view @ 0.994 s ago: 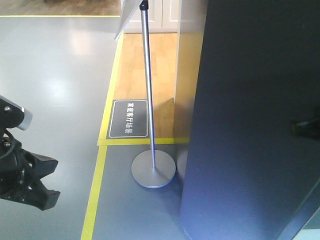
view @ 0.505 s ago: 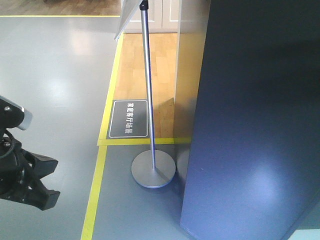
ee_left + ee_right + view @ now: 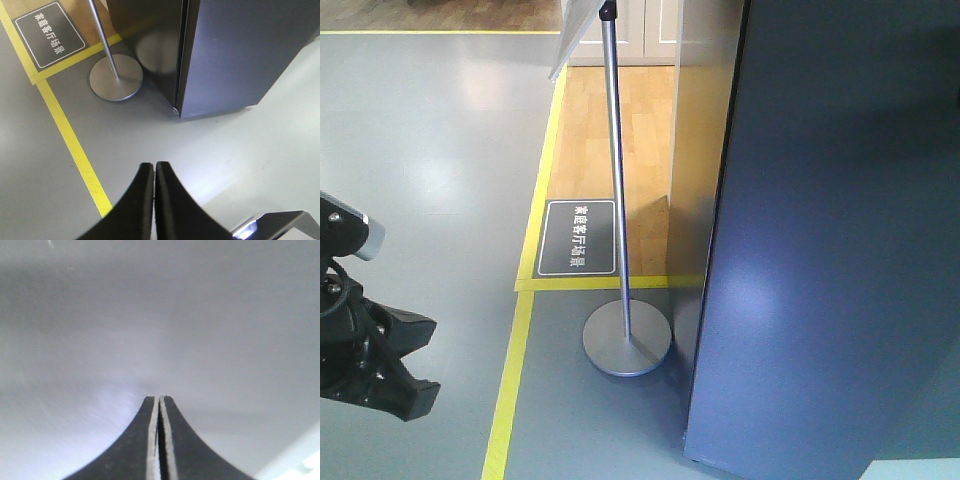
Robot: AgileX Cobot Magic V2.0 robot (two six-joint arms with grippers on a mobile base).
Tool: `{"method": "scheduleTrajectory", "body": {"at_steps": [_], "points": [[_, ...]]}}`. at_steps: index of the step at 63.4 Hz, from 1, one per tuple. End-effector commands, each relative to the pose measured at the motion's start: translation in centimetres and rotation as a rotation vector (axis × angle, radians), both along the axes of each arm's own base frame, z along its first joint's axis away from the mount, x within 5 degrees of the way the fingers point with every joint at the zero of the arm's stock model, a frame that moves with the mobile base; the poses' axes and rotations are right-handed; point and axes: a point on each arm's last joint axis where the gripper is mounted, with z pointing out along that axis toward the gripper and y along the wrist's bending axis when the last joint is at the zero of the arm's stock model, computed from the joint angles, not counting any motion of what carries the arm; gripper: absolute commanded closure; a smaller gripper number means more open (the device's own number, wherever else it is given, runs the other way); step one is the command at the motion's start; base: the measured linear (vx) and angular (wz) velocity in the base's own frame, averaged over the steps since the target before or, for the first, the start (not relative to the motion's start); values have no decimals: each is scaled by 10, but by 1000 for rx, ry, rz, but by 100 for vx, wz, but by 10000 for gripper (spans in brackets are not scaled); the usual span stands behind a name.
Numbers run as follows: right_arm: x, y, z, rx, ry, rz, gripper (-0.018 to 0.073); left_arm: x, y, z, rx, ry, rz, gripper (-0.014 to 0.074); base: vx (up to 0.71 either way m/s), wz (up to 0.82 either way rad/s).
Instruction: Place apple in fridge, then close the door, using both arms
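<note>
Right gripper (image 3: 159, 405) clenched empty, tips against the grey door (image 3: 820, 250). Left gripper (image 3: 154, 172) clenched empty, hanging over the floor (image 3: 150, 135). Apple not visible, presumably inside the fridge (image 3: 150, 40); door appears nearly shut, final push remaining. Sign stand (image 3: 625, 340) sits near the hinge side, clear of the swing

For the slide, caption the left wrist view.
Shut left gripper above grey floor, facing the dark fridge and a stand base.
</note>
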Motion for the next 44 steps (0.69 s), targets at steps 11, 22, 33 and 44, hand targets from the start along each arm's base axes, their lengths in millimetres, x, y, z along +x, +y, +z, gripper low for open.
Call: {"method": "scheduleTrajectory", "body": {"at_steps": [11, 22, 33, 44], "points": [[43, -14, 27, -16, -168, 51, 563, 1, -2, 15, -57, -73, 4, 603, 0, 0], [75, -22, 24, -24, -207, 46, 563, 1, -2, 15, -57, -73, 4, 603, 0, 0], [91, -26, 17, -20, -201, 46, 563, 1, -2, 15, -57, -73, 4, 603, 0, 0], [89, -24, 14, -2, -149, 57, 563, 1, -2, 15, -57, -72, 4, 603, 0, 0]]}}
